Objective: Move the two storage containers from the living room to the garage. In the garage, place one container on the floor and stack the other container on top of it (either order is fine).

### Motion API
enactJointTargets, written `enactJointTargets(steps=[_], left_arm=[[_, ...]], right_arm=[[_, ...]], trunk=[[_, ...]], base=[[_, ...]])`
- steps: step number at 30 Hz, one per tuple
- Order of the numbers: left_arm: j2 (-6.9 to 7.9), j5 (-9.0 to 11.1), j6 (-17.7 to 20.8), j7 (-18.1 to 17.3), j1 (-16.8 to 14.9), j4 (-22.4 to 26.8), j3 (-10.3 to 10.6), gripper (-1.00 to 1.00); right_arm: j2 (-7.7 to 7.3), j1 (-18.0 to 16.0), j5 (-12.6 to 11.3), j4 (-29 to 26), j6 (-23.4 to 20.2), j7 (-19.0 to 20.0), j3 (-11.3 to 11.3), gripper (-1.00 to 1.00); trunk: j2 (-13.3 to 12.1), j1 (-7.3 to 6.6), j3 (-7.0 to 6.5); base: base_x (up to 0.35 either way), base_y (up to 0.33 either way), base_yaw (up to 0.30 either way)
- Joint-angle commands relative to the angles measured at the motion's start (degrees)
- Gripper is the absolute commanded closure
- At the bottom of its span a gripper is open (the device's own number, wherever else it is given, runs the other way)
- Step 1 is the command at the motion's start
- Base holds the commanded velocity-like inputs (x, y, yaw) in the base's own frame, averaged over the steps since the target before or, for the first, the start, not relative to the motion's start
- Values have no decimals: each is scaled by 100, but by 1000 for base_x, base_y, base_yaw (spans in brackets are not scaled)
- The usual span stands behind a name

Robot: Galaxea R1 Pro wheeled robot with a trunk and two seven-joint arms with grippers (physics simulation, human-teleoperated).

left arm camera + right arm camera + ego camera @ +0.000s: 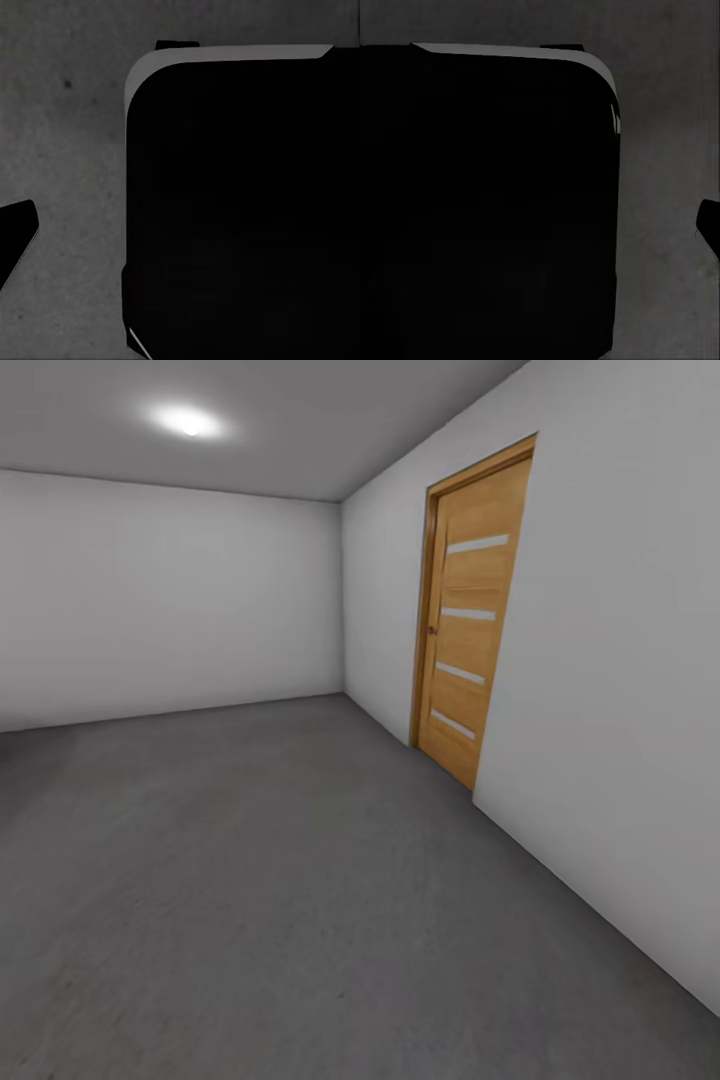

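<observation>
A bare garage floor (250,880) and wooden door (470,620) are seen; end effector states can't be told.

left wrist: black body panel (240,202) close below | right wrist: black body panel (487,202) likewise | pincers: state unclear
</observation>
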State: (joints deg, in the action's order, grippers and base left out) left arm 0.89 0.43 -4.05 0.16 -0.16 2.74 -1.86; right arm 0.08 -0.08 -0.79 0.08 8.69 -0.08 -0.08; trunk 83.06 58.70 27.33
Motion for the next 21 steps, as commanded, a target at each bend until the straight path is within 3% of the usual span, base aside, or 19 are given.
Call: enactJointTargets(steps=[1,21], left_arm=[[-1,3,-16,2,-2,-2,-16,-100],[-1,9,-16,2,-2,-9,-10,-100]], right_arm=[[1,-1,-9,1,19,-1,-1,-100],[1,-1,-5,1,14,-1,3,-100]], trunk=[[2,3,5],[2,3,5]], base=[[322,0,0],[322,0,0]])
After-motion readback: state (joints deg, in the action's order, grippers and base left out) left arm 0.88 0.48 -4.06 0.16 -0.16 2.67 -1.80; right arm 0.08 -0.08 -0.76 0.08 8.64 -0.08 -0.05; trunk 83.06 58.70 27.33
